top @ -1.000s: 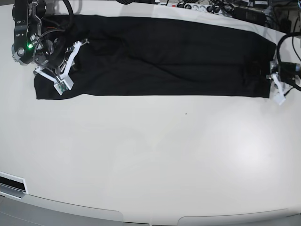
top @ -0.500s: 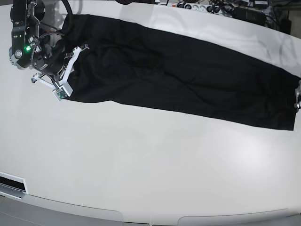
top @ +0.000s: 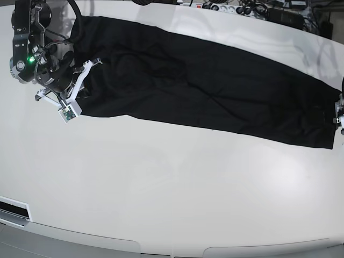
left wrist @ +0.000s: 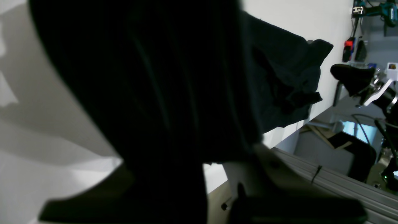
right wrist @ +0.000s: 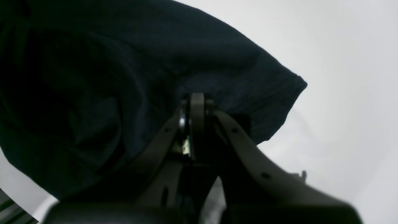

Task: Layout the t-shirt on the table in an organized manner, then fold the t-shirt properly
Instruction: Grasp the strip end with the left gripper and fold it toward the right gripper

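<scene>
Black cloth, the t-shirt, stretches across the table with its long axis from ten to four o'clock. My right claw pinches the ten o'clock end; my left claw clamps the four o'clock end.

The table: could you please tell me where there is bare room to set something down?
The table is bare between the t-shirt and the near edge. Crowded: the far band under the shirt, with the right gripper and left gripper at its ends.
</scene>
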{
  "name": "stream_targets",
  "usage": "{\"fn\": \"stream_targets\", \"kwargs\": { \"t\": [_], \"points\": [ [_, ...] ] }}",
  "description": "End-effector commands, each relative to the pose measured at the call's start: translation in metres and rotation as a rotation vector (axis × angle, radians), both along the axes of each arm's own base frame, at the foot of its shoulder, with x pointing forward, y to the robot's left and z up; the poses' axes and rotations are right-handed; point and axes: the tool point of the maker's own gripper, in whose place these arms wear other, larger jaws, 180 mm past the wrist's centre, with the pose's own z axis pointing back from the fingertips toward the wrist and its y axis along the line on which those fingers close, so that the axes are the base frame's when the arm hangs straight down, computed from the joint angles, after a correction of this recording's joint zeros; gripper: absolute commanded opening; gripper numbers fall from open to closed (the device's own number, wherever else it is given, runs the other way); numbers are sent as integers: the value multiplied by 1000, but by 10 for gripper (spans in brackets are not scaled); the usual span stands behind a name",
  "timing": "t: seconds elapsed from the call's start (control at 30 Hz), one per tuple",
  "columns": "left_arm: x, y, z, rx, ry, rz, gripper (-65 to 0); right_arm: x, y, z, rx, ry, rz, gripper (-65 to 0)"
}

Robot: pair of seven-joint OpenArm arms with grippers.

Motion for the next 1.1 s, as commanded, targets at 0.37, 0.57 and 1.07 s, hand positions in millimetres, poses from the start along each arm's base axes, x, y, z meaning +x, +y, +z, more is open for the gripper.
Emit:
{"fn": "stream_targets", "kwargs": {
  "t": [0.37,0.57,1.07],
  "points": [
    [7,-67,23,-2,-156,-256,-650,9,0,11,8,-46,2,-650],
    [-25,-115,16,-36,-175,-408,-650,9,0,11,8,-47,2,-650],
    [-37,-192,13,-194,-236,-477,-650,9,0,11,7,-45,3,-650]
  ]
}}
